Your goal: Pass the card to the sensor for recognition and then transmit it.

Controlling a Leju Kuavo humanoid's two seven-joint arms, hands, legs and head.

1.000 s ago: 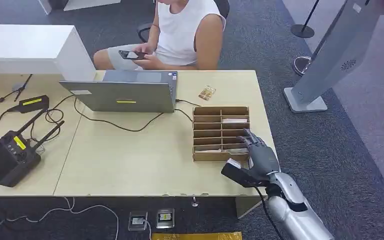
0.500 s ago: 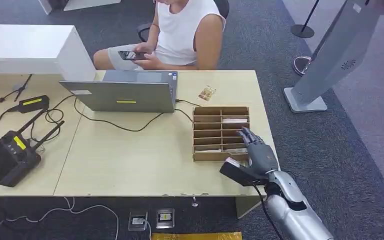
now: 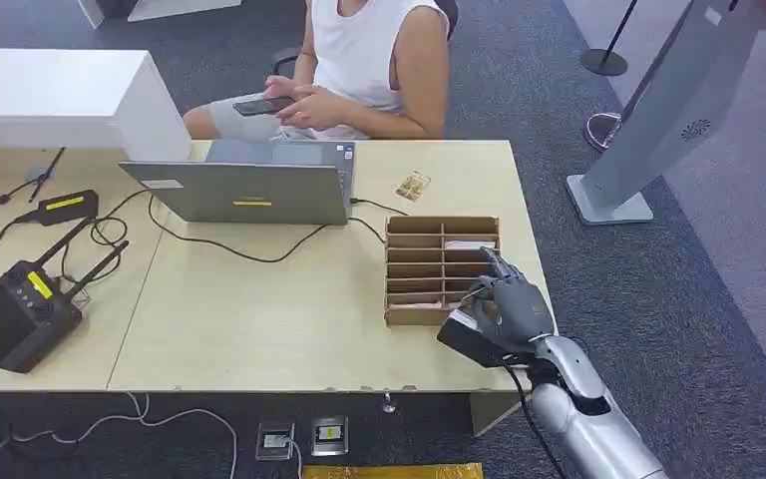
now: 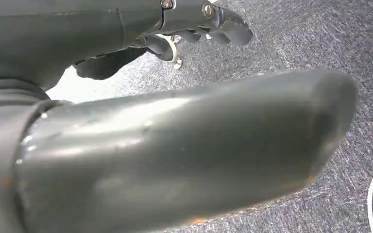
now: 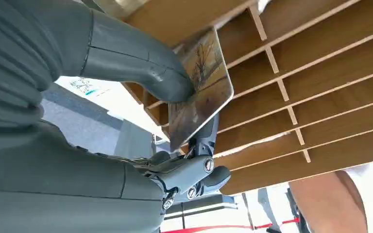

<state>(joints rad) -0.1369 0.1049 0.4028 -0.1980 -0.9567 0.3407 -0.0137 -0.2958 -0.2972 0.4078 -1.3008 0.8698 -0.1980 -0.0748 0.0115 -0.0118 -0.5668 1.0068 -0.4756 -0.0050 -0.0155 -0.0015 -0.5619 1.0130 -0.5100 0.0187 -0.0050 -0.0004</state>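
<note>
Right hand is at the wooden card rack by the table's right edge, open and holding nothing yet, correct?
Not quite. The right hand is at the wooden card rack by the table's right edge, but it is not empty: the right wrist view shows a card pinched between thumb and finger.

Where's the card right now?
The card is pinched in the right hand, as the right wrist view shows, just at the near right corner of the wooden slotted organizer on the table's right end.
</note>
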